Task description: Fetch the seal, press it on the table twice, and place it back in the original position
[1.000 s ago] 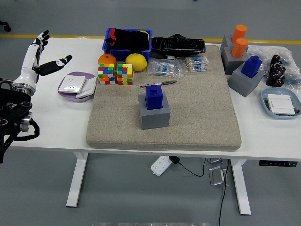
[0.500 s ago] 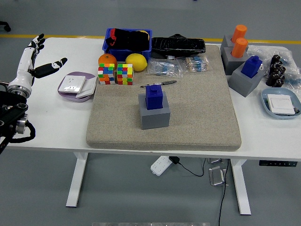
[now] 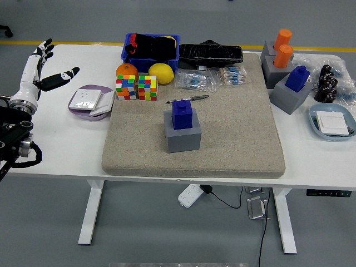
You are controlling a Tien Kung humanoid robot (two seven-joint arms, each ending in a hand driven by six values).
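Seal, a blue plastic block with a small knob (image 3: 182, 113), is seated upright in a grey square holder (image 3: 183, 137) near the middle of the beige felt mat (image 3: 233, 139). Left hand, white and black, five-fingered (image 3: 41, 69), is held well off the mat's left edge, fingers spread, nothing gripped. From that hand the seal lies to the right and nearer the table's front. Right hand is not seen, so left is judged the working one.
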